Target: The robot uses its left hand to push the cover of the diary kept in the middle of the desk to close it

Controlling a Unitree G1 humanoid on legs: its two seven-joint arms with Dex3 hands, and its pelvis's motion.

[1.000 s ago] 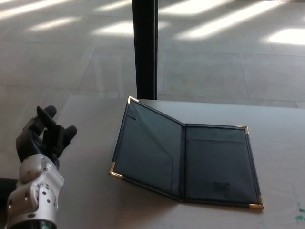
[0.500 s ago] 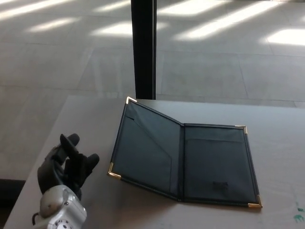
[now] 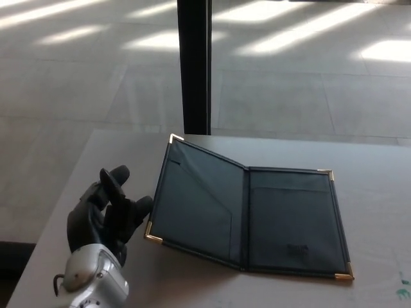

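Left hand [image 3: 106,215]: matte black, with a thumb and two thick, rounded fingers [image 3: 114,179] of segmented build. Wrist housing [image 3: 95,281]: silver-grey metal, rounded, with small dark screw holes on its surface. A thin dark cable loops at the housing's left edge.

Left robot hand [image 3: 106,212] wrist cut by bottom edge.

The diary [image 3: 247,215] is showing matt dark leather-like covers with shiny gold metal corners; the worktop [image 3: 379,192] is looking smooth, pale and matt; the left hand [image 3: 106,215] is appearing matt black.
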